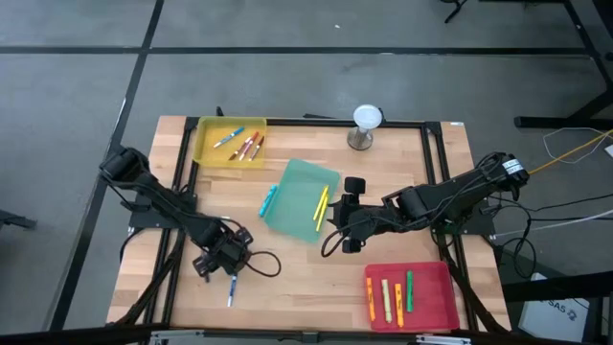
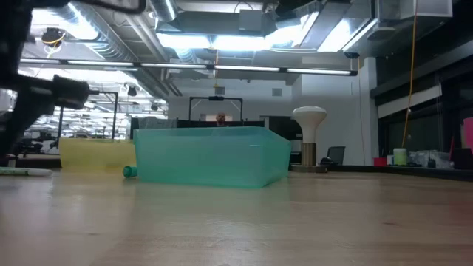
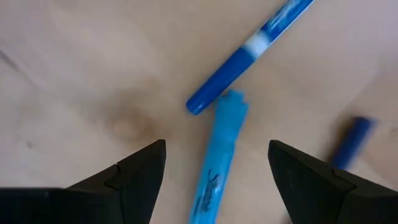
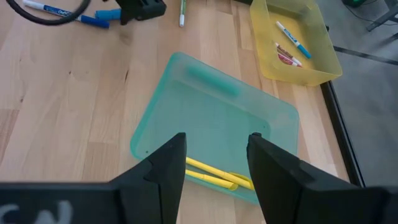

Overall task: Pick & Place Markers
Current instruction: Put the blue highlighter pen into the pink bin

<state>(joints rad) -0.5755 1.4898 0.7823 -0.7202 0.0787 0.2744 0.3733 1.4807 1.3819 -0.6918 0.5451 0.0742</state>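
The left gripper [image 3: 214,180] hangs with its 2 fingers spread; the light-blue plastic marker [image 3: 217,163] lies between them, long axis running straight out ahead, ungripped.

The table [image 1: 297,287] is pale wood with visible grain and a smooth, faintly sheened finish. The green tray [image 4: 205,124] looks like translucent frosted plastic, matt; the yellow tray [image 4: 297,46] is also translucent plastic, slightly glossier, and the red tray [image 1: 431,307] is opaque plastic. The blue markers [image 3: 249,50] have smooth, shiny plastic barrels. The left gripper [image 3: 214,165] fingers look like dark matt plastic, as do those of the right gripper [image 4: 214,165]
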